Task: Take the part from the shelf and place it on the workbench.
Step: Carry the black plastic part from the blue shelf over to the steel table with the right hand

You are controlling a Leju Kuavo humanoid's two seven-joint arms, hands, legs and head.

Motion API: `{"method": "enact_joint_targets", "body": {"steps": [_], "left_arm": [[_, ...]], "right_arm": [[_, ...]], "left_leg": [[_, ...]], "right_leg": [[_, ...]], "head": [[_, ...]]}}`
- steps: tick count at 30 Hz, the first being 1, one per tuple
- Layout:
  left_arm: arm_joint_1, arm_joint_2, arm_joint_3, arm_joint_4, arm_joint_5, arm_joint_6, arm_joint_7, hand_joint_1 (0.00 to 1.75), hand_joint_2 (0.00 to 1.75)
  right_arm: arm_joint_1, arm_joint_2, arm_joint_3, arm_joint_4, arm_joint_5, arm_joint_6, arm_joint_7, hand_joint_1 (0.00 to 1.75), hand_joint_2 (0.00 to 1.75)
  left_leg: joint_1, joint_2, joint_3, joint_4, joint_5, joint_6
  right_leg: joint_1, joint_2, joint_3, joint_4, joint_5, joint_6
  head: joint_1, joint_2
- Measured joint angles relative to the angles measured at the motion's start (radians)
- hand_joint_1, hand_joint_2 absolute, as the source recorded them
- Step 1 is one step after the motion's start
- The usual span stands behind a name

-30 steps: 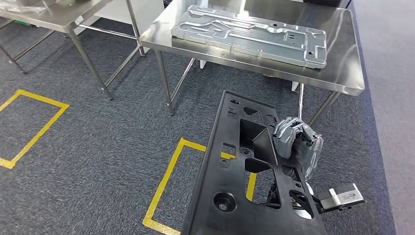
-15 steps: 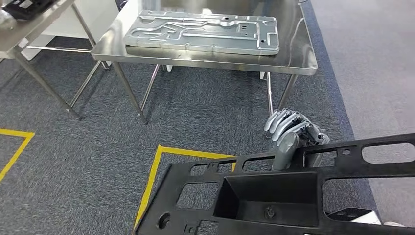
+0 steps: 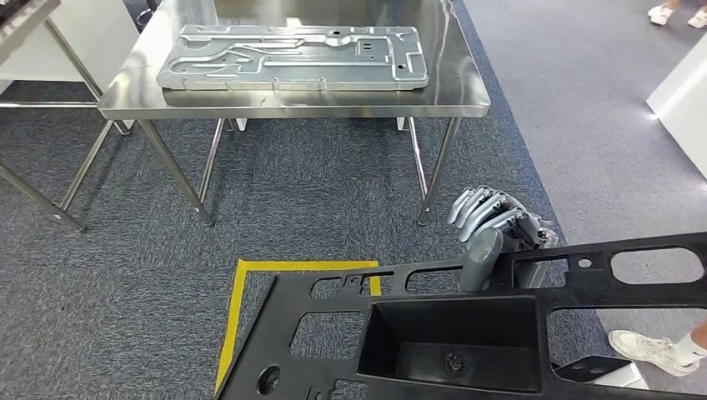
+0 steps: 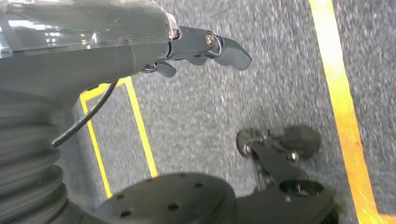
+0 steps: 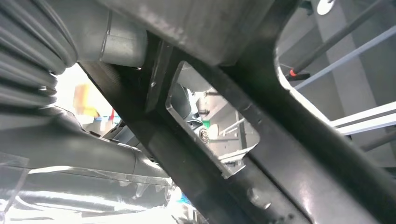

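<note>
Hanging at nine o'clock over grey carpet and yellow floor tape (image 4: 343, 102): left hand (image 4: 205, 44), fingers apart, holding nothing. Lying flat at twelve o'clock on the stainless steel workbench (image 3: 467, 92): a silver stamped metal plate (image 3: 292, 57). Spanning seven to three o'clock, well short of the bench: the long black plastic part with cut-outs and a square pocket (image 3: 454, 333), being gripped along its far rail by the right hand (image 3: 492, 229). Probably risking a swing of the unsupported left end into a table leg (image 3: 435, 167), or landing on the plate. Standing at four o'clock: a person's white shoe (image 3: 646, 350), likely within the part's sweep.
</note>
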Motion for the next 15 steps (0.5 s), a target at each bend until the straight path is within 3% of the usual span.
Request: {"method": "enact_joint_targets", "body": {"steps": [1, 2, 3, 5, 6, 8, 12, 13, 15], "left_arm": [[0.001, 0.0, 0.0, 0.0, -0.001, 0.002, 0.001, 0.0, 1.75], [0.001, 0.001, 0.0, 0.0, -0.001, 0.005, 0.002, 0.0, 1.75], [0.001, 0.001, 0.0, 0.0, -0.002, 0.008, 0.003, 0.0, 1.75], [0.001, 0.001, 0.0, 0.0, -0.003, 0.011, 0.004, 0.0, 1.75], [0.001, 0.0, 0.0, 0.0, -0.004, 0.011, 0.005, 0.0, 1.75], [0.002, 0.0, 0.0, 0.0, -0.005, 0.012, 0.009, 0.0, 1.75], [-0.002, 0.0, 0.0, 0.0, -0.008, 0.012, 0.018, 0.0, 1.75], [-0.003, 0.0, 0.0, 0.0, -0.008, 0.011, 0.019, 0.0, 1.75], [-0.003, 0.0, 0.0, 0.0, -0.007, 0.009, 0.019, 0.0, 1.75]], "right_arm": [[0.0, -0.001, 0.0, 0.003, 0.0, -0.002, 0.0, 1.64, 1.75], [0.0, -0.002, 0.0, 0.006, 0.0, -0.003, 0.0, 1.64, 1.75], [0.0, -0.003, 0.0, 0.008, 0.001, -0.004, 0.0, 1.64, 1.75], [0.0, -0.005, 0.001, 0.011, 0.002, -0.006, 0.001, 1.64, 1.75], [-0.001, -0.005, 0.001, 0.011, 0.004, -0.007, 0.001, 1.64, 1.75], [-0.003, -0.006, 0.001, 0.011, 0.007, -0.01, 0.002, 1.64, 1.75], [-0.005, -0.006, 0.002, 0.009, 0.013, -0.017, 0.006, 1.64, 1.75], [-0.006, -0.005, 0.002, 0.009, 0.014, -0.017, 0.006, 1.64, 1.75], [-0.006, -0.005, 0.003, 0.01, 0.015, -0.017, 0.008, 1.64, 1.75]], "left_leg": [[-0.001, 0.007, 0.0, 0.0, -0.001, 0.0], [0.0, 0.013, 0.0, 0.0, -0.004, -0.001], [0.0, 0.017, 0.002, 0.001, -0.009, -0.003], [0.001, 0.022, 0.012, 0.001, -0.023, -0.01], [-0.001, 0.025, 0.017, 0.002, -0.03, -0.016], [-0.004, 0.03, 0.025, 0.0, -0.043, -0.028], [-0.001, 0.034, 0.041, 0.014, -0.064, -0.051], [0.0, 0.032, 0.022, 0.056, -0.076, -0.054], [0.001, 0.026, -0.068, 0.197, -0.106, -0.056]], "right_leg": [[-0.003, -0.008, -0.026, 0.054, -0.017, 0.003], [-0.006, -0.012, -0.039, 0.079, -0.017, 0.006], [-0.009, -0.015, -0.031, 0.065, 0.002, 0.007], [-0.013, -0.022, 0.037, -0.057, 0.067, 0.007], [-0.011, -0.027, 0.075, -0.124, 0.083, 0.005], [-0.005, -0.033, 0.116, -0.193, 0.076, -0.006], [-0.003, -0.022, 0.149, -0.207, 0.053, -0.035], [-0.005, -0.021, 0.164, -0.212, 0.047, -0.041], [-0.001, -0.022, 0.192, -0.215, 0.025, -0.051]], "head": [[0.0, 0.0], [0.0, 0.0], [0.0, 0.0], [0.001, 0.0], [0.001, 0.0], [0.001, 0.0], [-0.003, 0.0], [-0.006, 0.0], [-0.013, 0.0]]}}
